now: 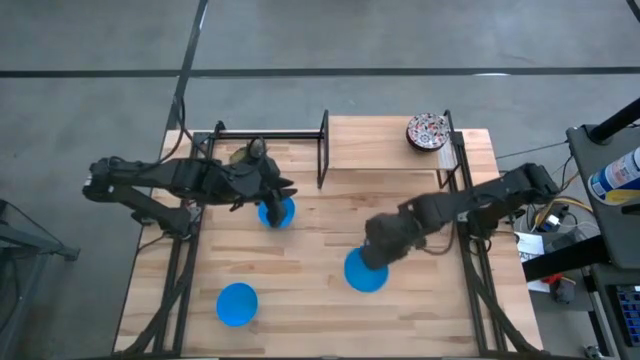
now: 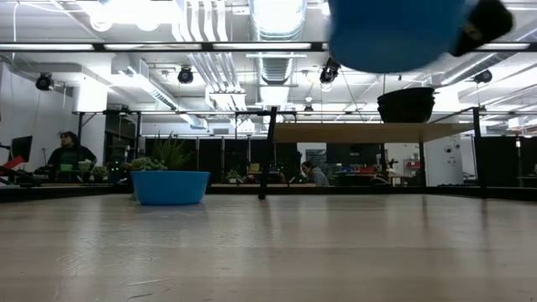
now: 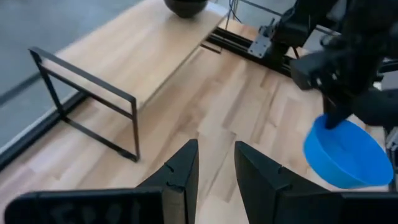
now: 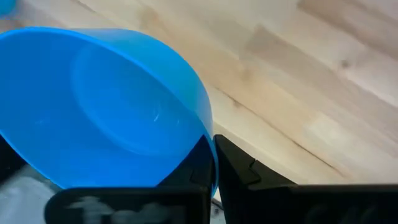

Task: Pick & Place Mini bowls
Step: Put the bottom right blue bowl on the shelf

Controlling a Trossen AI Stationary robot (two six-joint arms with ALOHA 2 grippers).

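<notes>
Bowl (image 4: 106, 106) in bright blue hangs clear of the table (image 1: 330, 300), its rim clamped between the fingers of my right gripper (image 4: 214, 162), above the boards toward the right front. In the low view that bowl (image 2: 394, 32) shows at the top, off the surface. My left gripper (image 3: 214, 162) hovers over the middle of the table in front of the black metal rack (image 1: 300, 140), fingers parted with nothing between them. A second blue bowl (image 1: 277, 212) sits on the boards just beside that gripper, near the table's centre. A third blue bowl (image 1: 237, 304) rests near the front left corner, well apart from both arms. One patterned bowl (image 1: 427, 131), white with red flowers, stands on the raised shelf at the back right corner. A small green plant (image 2: 149, 164) shows behind the centre bowl in the low view.
</notes>
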